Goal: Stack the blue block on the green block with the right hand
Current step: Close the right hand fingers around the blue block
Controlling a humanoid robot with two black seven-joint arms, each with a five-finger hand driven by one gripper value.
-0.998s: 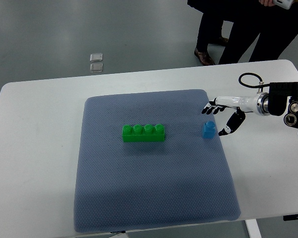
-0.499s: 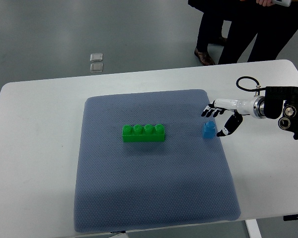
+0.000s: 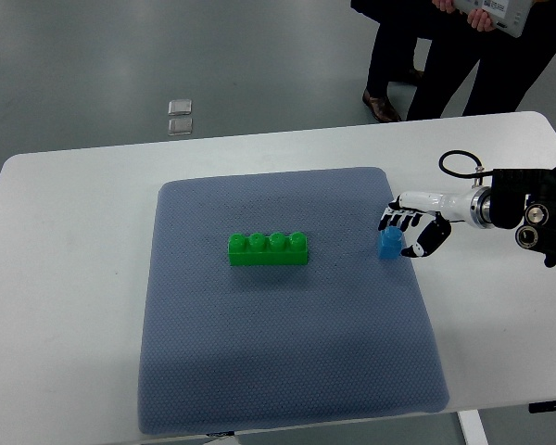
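A small blue block point(image 3: 388, 246) stands on the grey-blue mat point(image 3: 287, 352) near its right edge. My right hand point(image 3: 407, 233) comes in from the right. Its black-tipped fingers point(image 3: 396, 222) curl over the block's top and far side, and its thumb presses in from the right. The hand is closing on the block, which still rests on the mat. A long green block point(image 3: 268, 248) with four studs lies at the mat's centre, well to the left of the hand. The left arm is out of view.
The mat lies on a white table point(image 3: 65, 278). A person's legs and shoes point(image 3: 382, 107) stand beyond the far table edge. Two small square plates point(image 3: 179, 117) lie on the floor at the back.
My right hand has moved left and down onto the blue block, and its fingers and thumb are closing around it. The green block has not moved.
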